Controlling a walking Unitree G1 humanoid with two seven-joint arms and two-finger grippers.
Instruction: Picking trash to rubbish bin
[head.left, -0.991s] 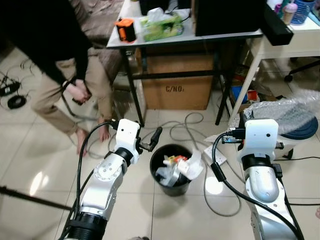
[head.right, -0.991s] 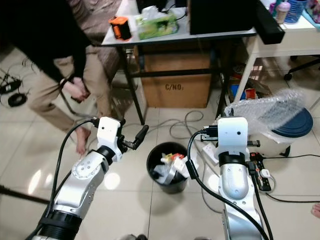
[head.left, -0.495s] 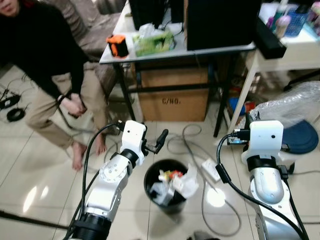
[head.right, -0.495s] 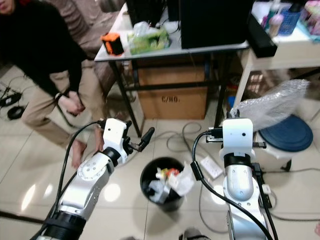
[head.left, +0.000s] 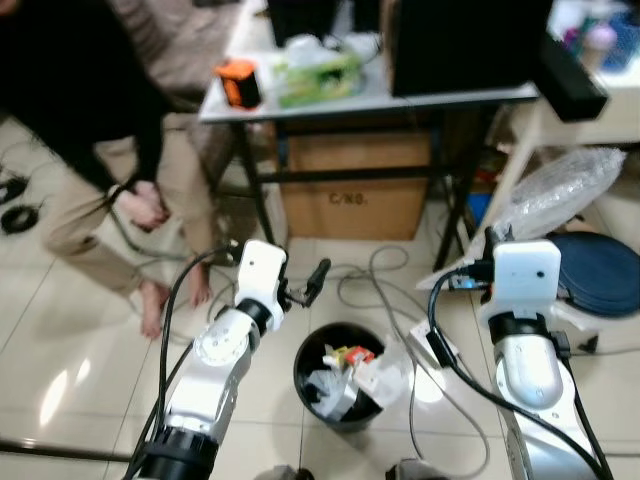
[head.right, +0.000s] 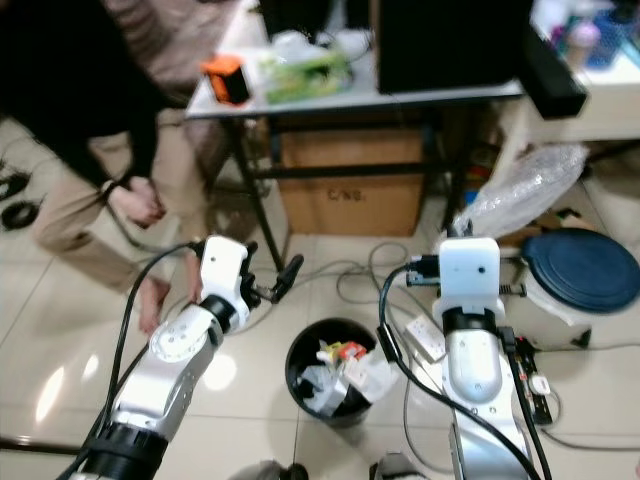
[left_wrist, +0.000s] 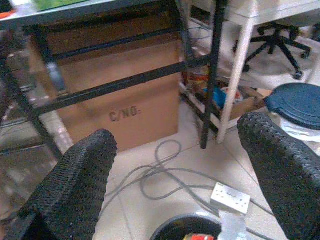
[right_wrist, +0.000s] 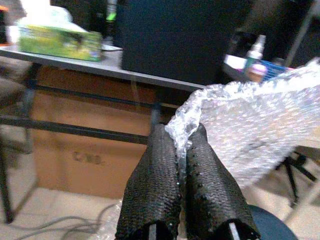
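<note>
Step in hand: carrying, I'd say. The right gripper (right_wrist: 182, 150) has its fingers pinched together on a corner of the bubble wrap (head.left: 555, 190), which it holds up in the air, off to the right of the rubbish bin (head.left: 340, 378) and well above the floor.
Where the trash is: the sheet hangs out past the right arm, over the blue round lid (head.right: 580, 268), not yet above the bin.
Next move: my guess is the right arm has to swing inward until the sheet is over the bin's mouth, then let go. The sheet is wide and the bin already looks stuffed, so it may drape over the rim.
Left gripper (left_wrist: 175, 175): fingers spread wide apart, nothing between them, poised just above and left of the bin.
Materials: the wrap is clear, crinkly, dimpled plastic; the bin is a round black tub with crumpled white scraps inside; the fingers are black and knobbly; the floor is glossy pale tile with grey cables (head.left: 375, 265) trailing across it.
Nearby: a person (head.left: 95, 130) sits at the left beside the metal-legged surface (head.left: 400, 100).
</note>
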